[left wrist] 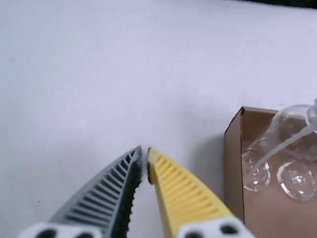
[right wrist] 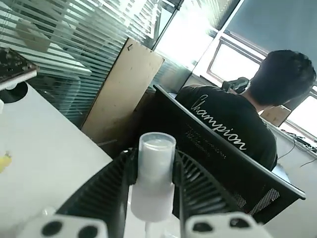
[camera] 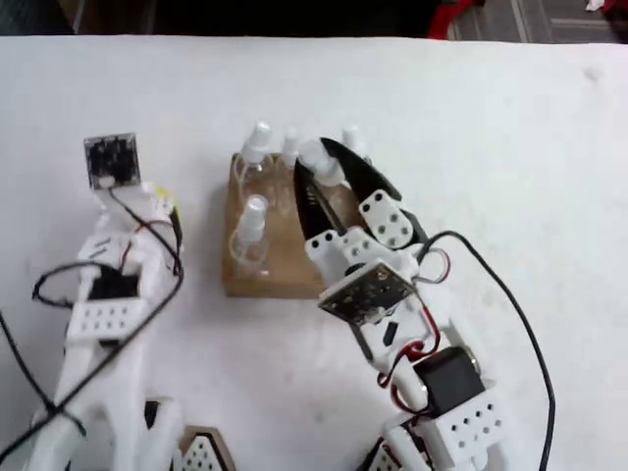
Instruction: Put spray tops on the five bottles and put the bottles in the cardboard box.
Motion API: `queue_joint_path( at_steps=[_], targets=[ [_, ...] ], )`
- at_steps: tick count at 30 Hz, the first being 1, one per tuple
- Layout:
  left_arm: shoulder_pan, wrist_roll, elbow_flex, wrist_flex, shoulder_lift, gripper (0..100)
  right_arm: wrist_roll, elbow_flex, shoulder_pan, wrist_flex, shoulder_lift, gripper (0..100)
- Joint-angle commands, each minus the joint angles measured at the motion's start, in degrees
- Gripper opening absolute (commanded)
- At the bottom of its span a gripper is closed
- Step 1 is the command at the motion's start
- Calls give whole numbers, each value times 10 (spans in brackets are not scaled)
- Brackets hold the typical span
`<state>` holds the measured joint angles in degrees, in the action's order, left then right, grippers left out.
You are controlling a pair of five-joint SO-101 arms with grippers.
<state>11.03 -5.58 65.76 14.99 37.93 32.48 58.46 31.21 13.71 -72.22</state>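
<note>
A cardboard box (camera: 280, 270) lies mid-table with clear bottles standing in it, each with a white spray top: one at the near left (camera: 251, 228), two at the back (camera: 257, 149) (camera: 290, 147), another at the far right corner (camera: 350, 137). My right gripper (camera: 316, 162) hangs over the box, its black fingers shut on the white spray top (right wrist: 155, 178) of a further bottle (camera: 320, 167). My left gripper (left wrist: 144, 154), one finger grey and one yellow, is shut on nothing above bare table left of the box (left wrist: 235, 148). Two clear bottle bases (left wrist: 257, 173) show inside the box.
The white table (camera: 491, 128) spreads wide around the box. My left arm (camera: 108, 294) lies left of the box, my right arm (camera: 432, 383) runs to the near right with a black cable looping beside it.
</note>
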Motion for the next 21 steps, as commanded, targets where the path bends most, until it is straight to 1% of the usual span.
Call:
queue_joint_path(
  at_steps=[1, 5, 6, 11, 13, 15, 21],
  targets=[
    [-6, -8, 57, -55, 105, 22, 8, -6, 6, -2, 10, 15],
    [-8, -8, 84, -55, 157, 22, 8, -23, 11, 1, 7, 15],
    [-8, -8, 91, -56, 166, 22, 8, -37, 11, 16, 6, 15],
    [-8, -8, 98, -58, 178, 23, 8, -142, 12, 180, 7, 15],
    [-8, -8, 98, -58, 178, 24, 8, -167, 12, 220, 11, 15],
    [-9, -8, 98, -58, 178, 24, 5, -166, 15, 224, 11, 16],
    [-9, -8, 98, -58, 178, 24, 7, -149, 53, 224, 12, 16]
  ],
)
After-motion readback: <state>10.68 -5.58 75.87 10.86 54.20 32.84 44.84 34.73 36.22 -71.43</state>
